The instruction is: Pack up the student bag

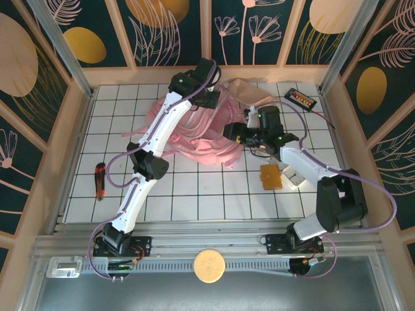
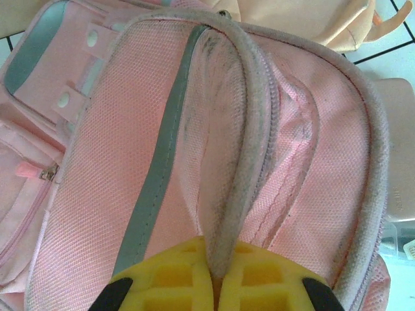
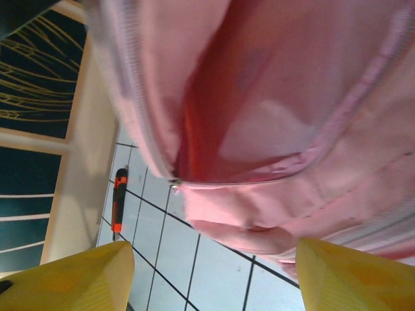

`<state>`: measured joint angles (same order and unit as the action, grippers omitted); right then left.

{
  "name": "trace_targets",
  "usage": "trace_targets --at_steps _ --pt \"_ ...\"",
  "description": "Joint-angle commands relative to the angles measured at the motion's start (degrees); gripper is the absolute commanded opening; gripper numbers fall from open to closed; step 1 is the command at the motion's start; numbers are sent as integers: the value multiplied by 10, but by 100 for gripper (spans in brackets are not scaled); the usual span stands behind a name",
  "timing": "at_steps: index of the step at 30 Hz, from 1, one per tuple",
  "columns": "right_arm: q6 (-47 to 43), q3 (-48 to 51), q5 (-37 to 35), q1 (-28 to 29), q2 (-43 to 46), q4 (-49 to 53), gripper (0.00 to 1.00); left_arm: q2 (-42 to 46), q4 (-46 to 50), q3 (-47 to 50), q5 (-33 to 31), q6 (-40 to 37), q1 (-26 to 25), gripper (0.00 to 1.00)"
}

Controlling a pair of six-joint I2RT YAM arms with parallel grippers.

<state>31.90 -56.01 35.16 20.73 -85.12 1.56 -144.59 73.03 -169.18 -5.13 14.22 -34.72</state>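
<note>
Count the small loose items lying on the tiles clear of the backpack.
6: an orange-black cutter at the left, a black tray at the far right, a brown pad beside a white block by the right arm, a pale case and a clear plastic box beside the bag. More may hide under the bag.

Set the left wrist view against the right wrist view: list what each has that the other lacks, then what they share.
Left wrist: the left gripper, jaws shut on a grey-edged padded band of the student bag, beside a grey stripe and a zip pull. Right wrist: the right gripper, jaws open with nothing between them, the bag's open mouth, and a red-and-black cutter on the tiled table. Both: pink fabric of that bag, seen close up.
</note>
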Motion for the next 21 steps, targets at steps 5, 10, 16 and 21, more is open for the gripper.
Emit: trace_targets --at_steps 5,10,16,21 --pt "40 -29 95 -21 -32 -77 67 57 -30 38 24 -10 -3 0" --pt "132 -58 120 -24 -85 -194 68 74 -27 87 34 -14 -3 0" --pt "217 -124 117 -23 -168 -269 66 87 -28 119 41 -16 -4 0" --pt "223 -163 118 -19 -212 -266 36 89 -30 127 44 -15 -4 0"
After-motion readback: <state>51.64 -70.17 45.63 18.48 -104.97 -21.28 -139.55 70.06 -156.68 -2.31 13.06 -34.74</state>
